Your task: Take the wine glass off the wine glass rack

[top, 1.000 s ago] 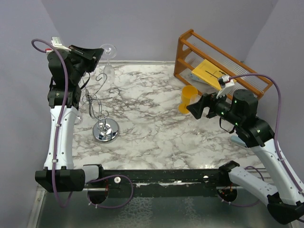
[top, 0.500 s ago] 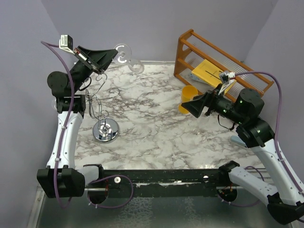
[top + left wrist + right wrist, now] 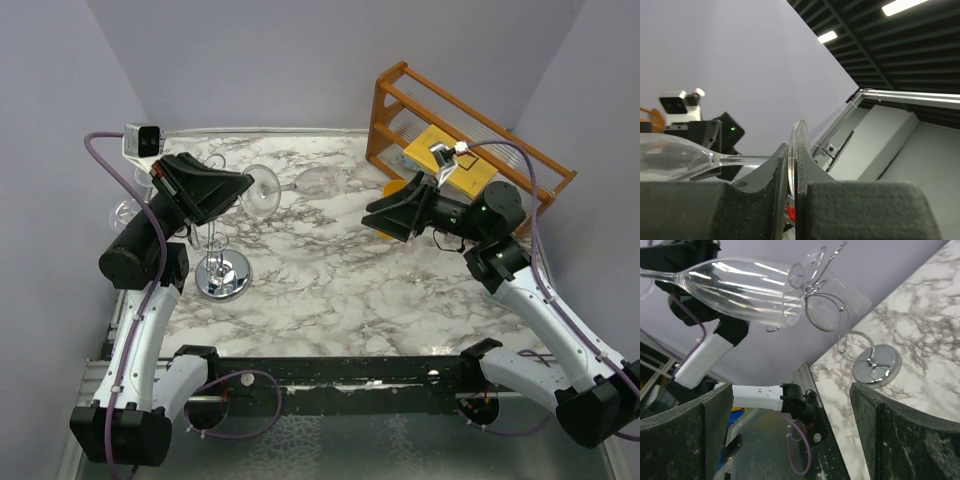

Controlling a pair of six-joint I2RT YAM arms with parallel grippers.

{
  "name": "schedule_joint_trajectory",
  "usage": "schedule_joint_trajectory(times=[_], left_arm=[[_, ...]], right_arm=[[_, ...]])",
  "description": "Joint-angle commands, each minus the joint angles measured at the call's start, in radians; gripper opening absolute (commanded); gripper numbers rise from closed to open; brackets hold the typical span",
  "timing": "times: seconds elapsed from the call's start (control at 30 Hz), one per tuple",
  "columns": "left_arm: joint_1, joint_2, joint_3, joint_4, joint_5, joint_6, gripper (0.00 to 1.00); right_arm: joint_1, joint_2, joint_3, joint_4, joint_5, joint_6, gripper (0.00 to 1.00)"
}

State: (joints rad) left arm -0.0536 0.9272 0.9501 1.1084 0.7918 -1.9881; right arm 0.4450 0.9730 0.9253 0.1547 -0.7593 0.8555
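1. Marble-patterned white and grey table top [image 3: 330, 300], walled by plain lilac panels, seen from above. A silvery wire wine glass rack [image 3: 223, 275] with scrolled arms and a round chrome base stands at the left. An orange-brown wooden slatted shelf [image 3: 392, 95] stands at the far right.
2. Same view: the clear stemmed wine glass [image 3: 305, 184] lies level in the air, to the right of the rack and apart from its arms, with the bowl pointing right. The left gripper [image 3: 243, 190] holds it at the foot end. I judge it to be off the rack.
3. Same view: the right gripper [image 3: 383, 218] faces the bowl from near by and does not touch it.
4. Left wrist view: the black foam pads [image 3: 855, 210] are almost together, nipping the thin round foot edge-on. The stem runs off to the left towards the bowl.
5. Right wrist view: the jaws stand at full spread with nothing between them. The bowl fills the upper left. Its rim lines up with the wire scrolls behind it, so separation cannot be confirmed from this angle.
6. Handling, as a judgement:
   - The glass is light, rigid, brittle and smooth.
   - A nip on the flat foot leaves the long stem and the bowl overhanging, so the glass may pivot or slip between the pads.
   - A knock on the wire or the table would likely chip the rim.
   - A firmer hold would be on the stem just under the bowl, or a gentle cradle around the bowl, with light closing force.
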Motion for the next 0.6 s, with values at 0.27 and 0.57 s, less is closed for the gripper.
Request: schedule_joint_trajectory(times=[0.27,0.57], left_arm=[[-0.064,-0.064,-0.114,0.288,-0.104,-0.193,0.0],[-0.067,-0.049,-0.145,0.398,-0.145,-0.26,0.0]], right_arm=[[0.022,0.086,-0.072,0.684,-0.193,0.335,0.95],[0.06,0.147,-0.03,0.773,-0.204,0.379,0.84]])
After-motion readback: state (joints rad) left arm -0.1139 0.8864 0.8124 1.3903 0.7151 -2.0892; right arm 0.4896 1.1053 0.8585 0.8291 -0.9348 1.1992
